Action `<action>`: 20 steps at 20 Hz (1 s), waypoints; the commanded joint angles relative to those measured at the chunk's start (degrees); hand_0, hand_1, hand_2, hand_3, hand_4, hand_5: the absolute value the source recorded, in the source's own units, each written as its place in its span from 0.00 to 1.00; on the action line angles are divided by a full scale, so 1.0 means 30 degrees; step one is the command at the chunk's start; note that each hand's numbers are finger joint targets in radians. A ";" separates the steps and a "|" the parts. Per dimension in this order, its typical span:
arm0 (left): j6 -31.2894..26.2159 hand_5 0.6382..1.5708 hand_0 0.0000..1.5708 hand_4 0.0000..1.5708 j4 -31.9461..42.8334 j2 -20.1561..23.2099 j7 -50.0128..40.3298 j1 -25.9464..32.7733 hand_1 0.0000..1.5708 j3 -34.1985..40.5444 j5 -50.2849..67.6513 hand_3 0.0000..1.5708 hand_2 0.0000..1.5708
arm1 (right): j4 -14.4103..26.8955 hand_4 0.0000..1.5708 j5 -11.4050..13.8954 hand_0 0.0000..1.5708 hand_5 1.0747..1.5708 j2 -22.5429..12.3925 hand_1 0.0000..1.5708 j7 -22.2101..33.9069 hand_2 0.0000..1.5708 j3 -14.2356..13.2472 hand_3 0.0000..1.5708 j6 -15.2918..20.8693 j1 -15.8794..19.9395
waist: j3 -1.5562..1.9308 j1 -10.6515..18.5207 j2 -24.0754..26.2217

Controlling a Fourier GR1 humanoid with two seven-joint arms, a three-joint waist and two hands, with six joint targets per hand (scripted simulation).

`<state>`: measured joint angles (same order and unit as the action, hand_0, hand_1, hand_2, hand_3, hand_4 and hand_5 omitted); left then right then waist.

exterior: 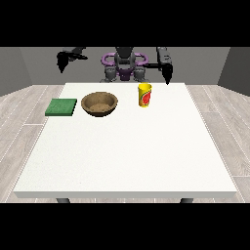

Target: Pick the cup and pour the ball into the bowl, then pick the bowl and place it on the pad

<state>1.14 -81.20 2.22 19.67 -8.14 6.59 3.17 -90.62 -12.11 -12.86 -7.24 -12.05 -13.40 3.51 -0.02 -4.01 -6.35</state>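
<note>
Nothing was grabbed yet: the yellow cup [144, 94] sat upright on the worktop [127, 146] just beside the wooden bowl [99, 104], green pad [61, 107] further over, and both robot hands, the view's right one [167, 73] and the view's left one [62, 61], hung in the air (couldn't tell the fingers), so I'd guess next was reaching for the cup.

Each robot hand [62, 61] [167, 73] hangs raised, fingers downward

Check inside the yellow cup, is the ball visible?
No ball shows. The yellow cup stands upright on the white table; only its rim and outer wall show, so its inside is hidden. The wooden bowl beside it looks empty.
</note>
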 commanded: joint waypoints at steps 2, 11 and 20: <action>0.1001 0.94 0.00 0.00 0.3744 -0.0712 0.4819 -0.0990 0.00 -0.0226 -0.0745 0.00 0.00 | -0.0006 0.00 0.0415 0.00 1.00 0.0117 0.00 -0.0886 0.00 -0.0014 0.00 0.0424 0.1595 | -0.0011 -0.0639 -0.2415; 0.1352 0.94 0.00 0.00 0.9863 -0.0208 0.6451 -0.3290 0.00 0.0480 -0.0577 0.00 0.00 | 0.3439 0.00 -0.0178 0.00 1.00 -0.0830 0.00 -0.2147 0.00 -0.1057 0.00 -0.1948 0.0737 | 0.0003 -0.0306 -0.0334; 0.1820 0.95 0.00 0.00 1.4614 0.0093 1.0238 -0.5920 0.00 0.1820 -0.0315 0.00 0.00 | 0.2841 0.00 0.0928 0.00 1.00 0.0509 0.00 -0.3827 0.00 0.0044 0.00 -0.1275 0.0756 | -0.0003 -0.1394 -0.2243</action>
<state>6.33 -42.68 1.90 47.40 -22.74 11.08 2.13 -82.54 -10.97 -13.52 -16.27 -13.44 -17.92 6.67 -0.04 -7.59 -12.49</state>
